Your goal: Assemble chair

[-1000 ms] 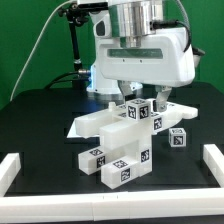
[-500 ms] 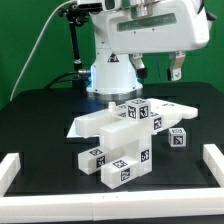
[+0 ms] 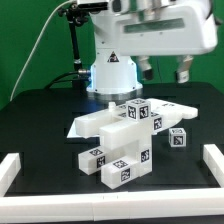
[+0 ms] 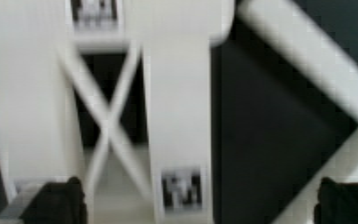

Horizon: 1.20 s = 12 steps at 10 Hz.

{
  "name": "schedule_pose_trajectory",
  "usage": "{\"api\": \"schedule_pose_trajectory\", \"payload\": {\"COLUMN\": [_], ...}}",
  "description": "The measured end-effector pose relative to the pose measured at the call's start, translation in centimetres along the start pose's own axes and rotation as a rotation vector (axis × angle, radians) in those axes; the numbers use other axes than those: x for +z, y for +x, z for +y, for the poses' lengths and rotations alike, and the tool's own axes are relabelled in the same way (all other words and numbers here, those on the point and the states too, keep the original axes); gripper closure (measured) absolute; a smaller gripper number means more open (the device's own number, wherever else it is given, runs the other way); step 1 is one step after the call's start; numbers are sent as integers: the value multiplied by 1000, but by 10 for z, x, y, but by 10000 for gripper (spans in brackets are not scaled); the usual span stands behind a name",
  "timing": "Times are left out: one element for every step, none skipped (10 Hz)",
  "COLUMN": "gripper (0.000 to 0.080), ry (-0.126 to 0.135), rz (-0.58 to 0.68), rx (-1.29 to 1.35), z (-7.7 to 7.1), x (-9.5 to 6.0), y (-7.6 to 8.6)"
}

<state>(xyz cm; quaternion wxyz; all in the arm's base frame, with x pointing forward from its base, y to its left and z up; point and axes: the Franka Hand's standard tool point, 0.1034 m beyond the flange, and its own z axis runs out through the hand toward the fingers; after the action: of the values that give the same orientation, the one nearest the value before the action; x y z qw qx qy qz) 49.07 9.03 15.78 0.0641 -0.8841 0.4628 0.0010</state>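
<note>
The chair (image 3: 122, 140) is a cluster of chunky white blocks and slabs with black-and-white tags, standing mid-table in the exterior view. One small tagged cube (image 3: 177, 138) lies apart at its exterior-view right. My gripper (image 3: 164, 71) hangs open high above the structure, touching nothing, with dark fingertips (image 3: 183, 72) spread wide. The wrist view is blurred: white chair bars (image 4: 131, 110), two of them crossed, and tags lie far below the open gripper (image 4: 202, 203), whose fingers (image 4: 59, 200) show at both sides with nothing between them.
A white border rail (image 3: 11, 166) edges the black table at the exterior view's left, front and right (image 3: 214, 160). The robot's white base (image 3: 108, 75) stands behind the chair. A thin white flat piece (image 3: 183, 110) pokes out behind the structure.
The gripper has risen from just over the top of the chair to high above it, staying open. The chair parts have not moved.
</note>
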Motion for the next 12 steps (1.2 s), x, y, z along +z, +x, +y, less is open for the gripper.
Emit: {"api": "schedule_pose_trajectory", "payload": {"gripper": [151,151,151,151,151,151,151,151,151,151,151,151], "ry": [-6,-16,-14,-14,-14,-17,-67,-125,-190,-239,-267,-260], "rz": [-8,-11,-11,-12,-12,-11,13,54,95,116,131,123], "rx": [67,102,82,82,81,88,193,215,224,198,165,166], "z": [-1,-4,-4,-4,-4,-3,7,23,31,32,30,27], "x": [-2,-2,-1,-1,-1,-1,4,16,24,36,46,45], "y": [-15,-22,-20,-21,-21,-22,-36,-55,-62,-68,-71,-72]}}
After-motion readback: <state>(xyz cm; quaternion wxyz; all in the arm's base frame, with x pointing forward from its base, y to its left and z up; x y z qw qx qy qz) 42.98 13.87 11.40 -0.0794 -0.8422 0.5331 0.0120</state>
